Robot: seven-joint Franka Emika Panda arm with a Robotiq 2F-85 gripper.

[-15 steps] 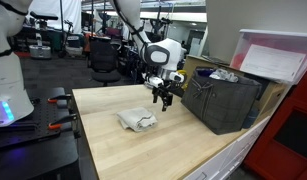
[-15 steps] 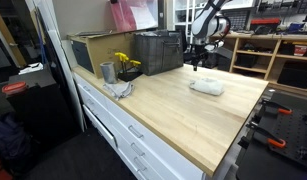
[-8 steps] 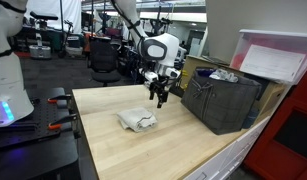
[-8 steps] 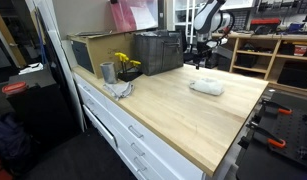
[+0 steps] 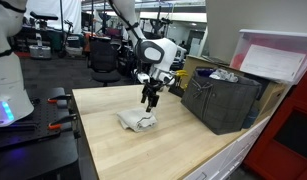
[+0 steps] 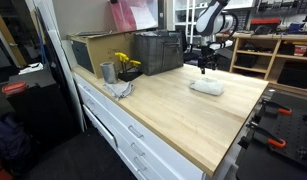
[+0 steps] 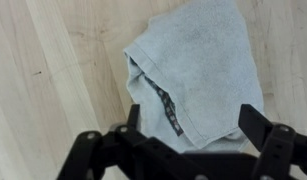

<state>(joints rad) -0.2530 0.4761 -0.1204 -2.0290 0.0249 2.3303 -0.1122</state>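
A folded pale grey towel lies on the light wooden table; it also shows in the other exterior view and fills the upper middle of the wrist view. My gripper hangs above the towel, a little over its far edge, also seen in an exterior view. In the wrist view the gripper has its two black fingers spread wide on either side of the towel's near edge. It is open and holds nothing.
A dark grey crate stands on the table beside the arm, also seen in an exterior view. A metal cup, some black and yellow things and a crumpled cloth sit at the table's other end. A white-lidded bin stands beyond the crate.
My gripper has moved from beside the crate toward the towel and now hangs over it. It stays open. The towel has not moved.
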